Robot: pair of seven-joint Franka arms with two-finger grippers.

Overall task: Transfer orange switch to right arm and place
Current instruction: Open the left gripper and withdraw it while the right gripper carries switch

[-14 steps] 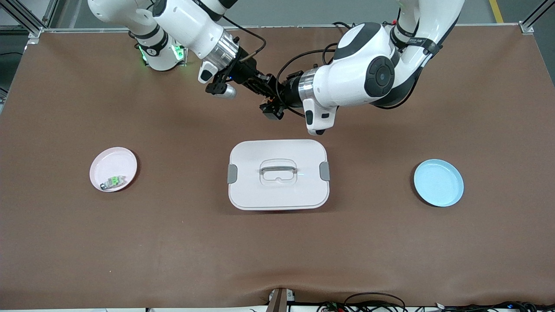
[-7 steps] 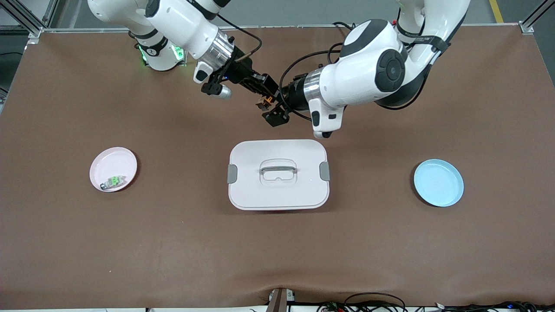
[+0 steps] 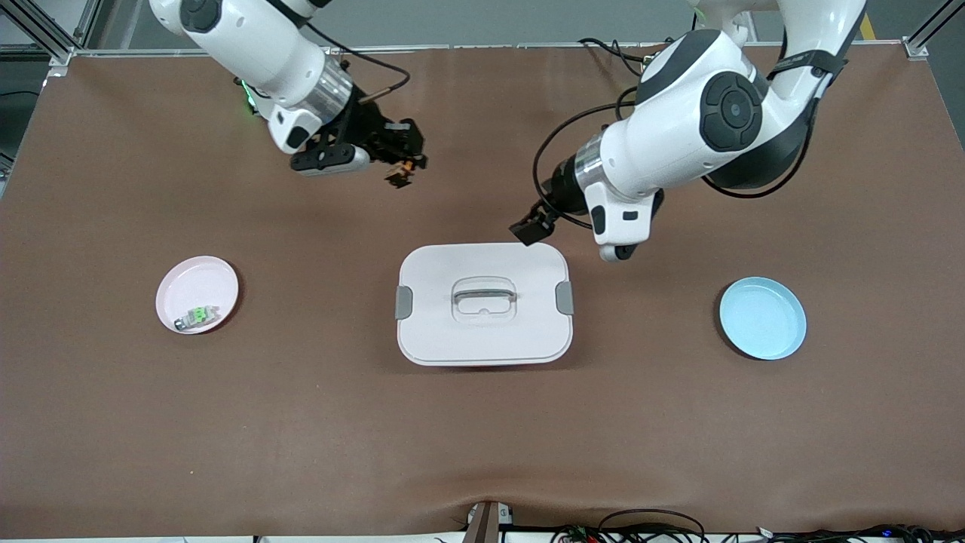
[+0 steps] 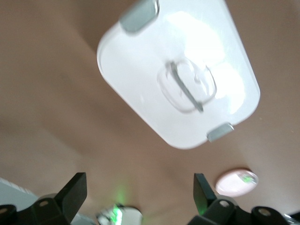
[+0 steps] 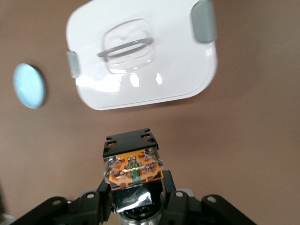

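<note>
Brown cloth, matte and faintly rippled at its near edge, is covering the table (image 3: 301,422). Nearest the front camera among the objects, a smooth white rounded-rectangular box (image 3: 483,303) with grey clips and a clear recessed handle is sitting mid-table. A shallow round pink plate (image 3: 197,294) is lying toward the right arm's end, carrying a small clear-grey part with a green middle (image 3: 197,316); a glossy blue plate (image 3: 762,317) is lying toward the left arm's end. Over the box's farther edge the left gripper (image 3: 530,228) is hanging with its black fingers (image 4: 75,193) spread wide and bare. Over bare cloth farther back, the right gripper (image 3: 398,160) is pinching the blocky black-and-orange switch (image 5: 132,162) between its fingers.
</note>
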